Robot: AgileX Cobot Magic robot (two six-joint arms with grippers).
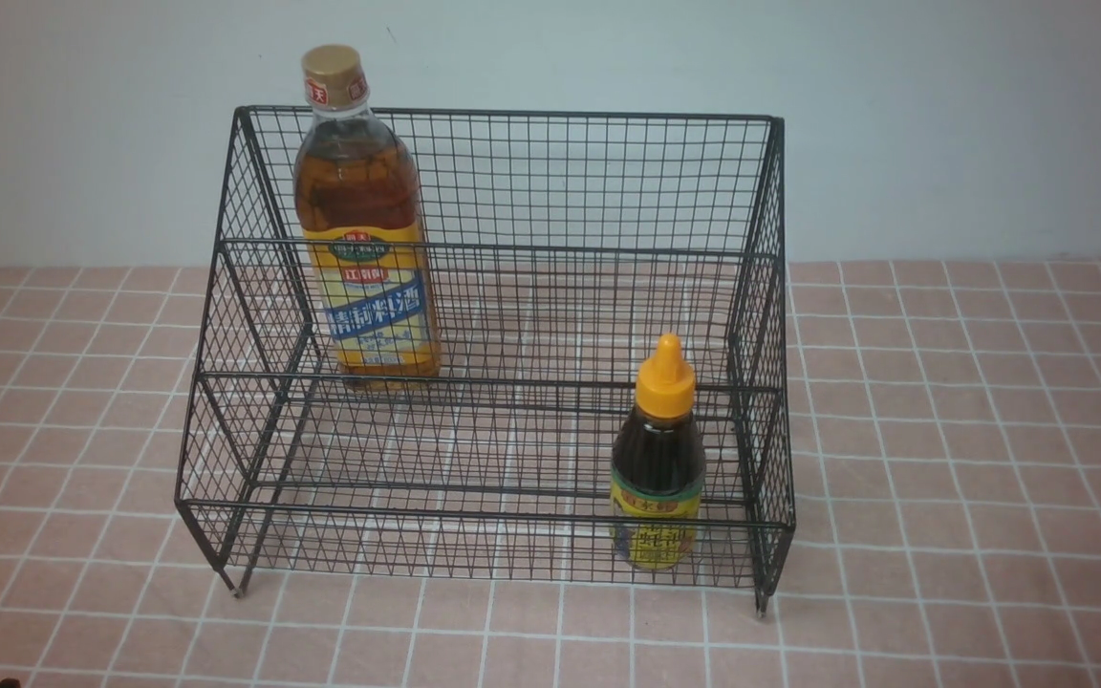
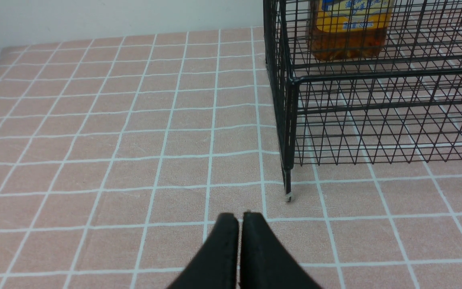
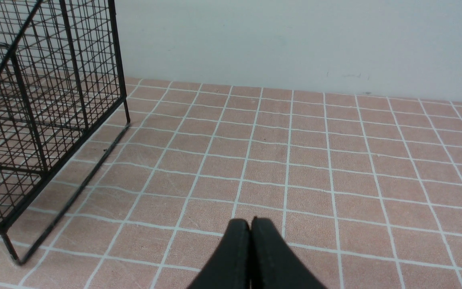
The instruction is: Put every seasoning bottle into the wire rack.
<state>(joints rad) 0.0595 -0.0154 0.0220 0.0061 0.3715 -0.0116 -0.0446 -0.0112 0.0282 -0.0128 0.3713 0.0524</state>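
Left gripper [image 2: 240, 218]: nearest the left wrist camera, black fingers pressed together with nothing between them, over bare cloth just short of the rack's front left leg.
Right gripper [image 3: 250, 224]: fingers likewise closed tight on nothing, over the cloth on the rack's right, apart from it.
Small dark bottle [image 1: 658, 463]: upright in the front section of the rack, near the right end; orange nozzle cap rises above the front rail, and the yellow label shows through the mesh.
Tall bottle [image 1: 364, 225]: upright in the rear section, toward the left end; amber liquid, gold cap reaching above the top of the back panel, yellow and blue label facing forward. In the left wrist view only its lower part [image 2: 347, 30] shows behind the wires.
Wire rack [image 1: 512, 177]: black mesh, one floor split by wire dividers, tall back, sloping sides, short legs; stands in the middle of the table near the wall. Both bottles are inside it, well apart from each other.
Tablecloth [image 1: 971, 459]: pink squares with white grid lines, covering the table.
Wall [image 1: 942, 115]: plain pale surface behind the rack.
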